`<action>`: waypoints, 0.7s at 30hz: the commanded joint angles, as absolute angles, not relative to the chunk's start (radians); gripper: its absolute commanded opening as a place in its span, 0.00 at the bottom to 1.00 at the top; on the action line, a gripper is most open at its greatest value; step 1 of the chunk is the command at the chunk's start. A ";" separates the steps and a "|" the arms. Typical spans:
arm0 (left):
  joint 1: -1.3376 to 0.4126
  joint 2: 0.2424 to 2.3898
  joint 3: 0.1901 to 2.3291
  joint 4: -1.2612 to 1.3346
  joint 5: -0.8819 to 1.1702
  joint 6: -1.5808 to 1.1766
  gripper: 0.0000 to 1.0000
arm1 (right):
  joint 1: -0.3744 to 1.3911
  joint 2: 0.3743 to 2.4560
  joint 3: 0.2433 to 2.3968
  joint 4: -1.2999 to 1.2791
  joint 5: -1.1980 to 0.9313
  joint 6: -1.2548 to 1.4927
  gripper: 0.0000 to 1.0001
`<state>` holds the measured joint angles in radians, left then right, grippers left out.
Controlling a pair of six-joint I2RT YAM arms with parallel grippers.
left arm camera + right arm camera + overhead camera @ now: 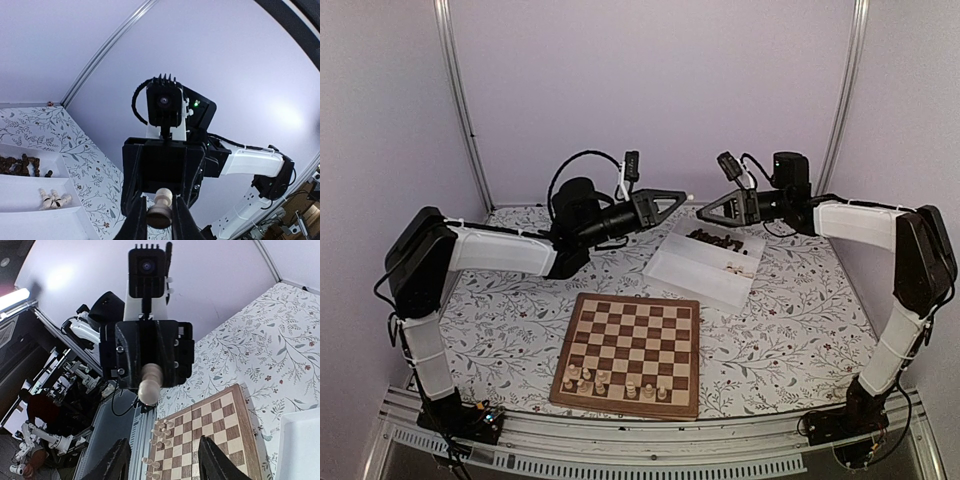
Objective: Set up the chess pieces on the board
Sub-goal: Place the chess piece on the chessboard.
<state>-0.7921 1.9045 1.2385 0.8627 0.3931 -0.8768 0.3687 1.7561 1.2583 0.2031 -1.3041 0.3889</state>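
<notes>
Left fingers [136, 222] are pinched tight on a pale piece [161, 210], held high over the table with one end poking out toward my right fingers [117, 462]. I judge this a mid-air handover, meant to win a grip that can stand it upright. Those right fingers are spread apart and empty, just across from the piece, not touching it. Below lies the board [632, 330], a few pale pieces [615, 385] on its near rows. Beyond it sits the tray [705, 268], holding more.

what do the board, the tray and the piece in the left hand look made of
Board: apparently wood, tan and brown squares, brown border. Tray: probably white plastic, smooth, faintly translucent. Piece in the left hand: likely pale turned wood, matte.
</notes>
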 commanded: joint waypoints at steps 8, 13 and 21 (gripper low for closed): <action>-0.818 1.949 1.262 0.966 0.370 -0.937 0.10 | 0.401 1.732 1.270 0.397 -1.342 0.553 0.44; -0.828 1.950 1.260 0.964 0.373 -0.937 0.10 | 0.391 1.742 1.274 0.394 -1.313 0.556 0.40; -0.836 1.953 1.259 0.947 0.372 -0.941 0.09 | 0.382 1.749 1.286 0.393 -1.301 0.558 0.37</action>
